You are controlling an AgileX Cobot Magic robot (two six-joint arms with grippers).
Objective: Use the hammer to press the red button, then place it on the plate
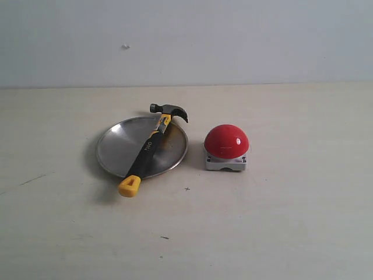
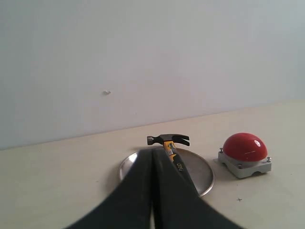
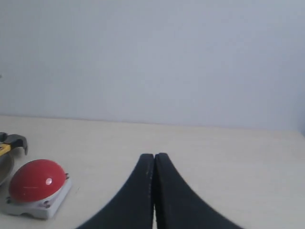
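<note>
Pale beige tabletop (image 1: 280,233) against a plain whitish wall (image 1: 233,41), nothing fancy. The small claw hammer (image 1: 148,146) with the dark steel head, black handle and yellow looped end is lying right across the round, shallow brushed-silver metal plate (image 1: 113,151). Its handle runs diagonally over the dish, the head pokes past the far rim and the yellow loop sticks out over the near rim. The big glossy red dome button (image 1: 226,142) on its square grey base sits just beside the plate on the right, not touching it.

Progress-wise, the "put it on the plate" half looks done to me, since the hammer is on there and nothing's holding it. Whether the button got pressed, honestly no way to tell from these shots. If it hasn't been, both steps are left and the hammer needs grabbing first.

Neither of the 2 arms shows up in the exterior view at all. The left gripper (image 2: 152,153) has its 2 black fingers pressed together with nothing between them. It points along the hammer handle toward the plate and is probably well short of it, though depth is hard to judge from the wrist view. The right gripper (image 3: 154,157) is the same deal: fingers closed flat on each other, empty, with the button well off to one side.
</note>
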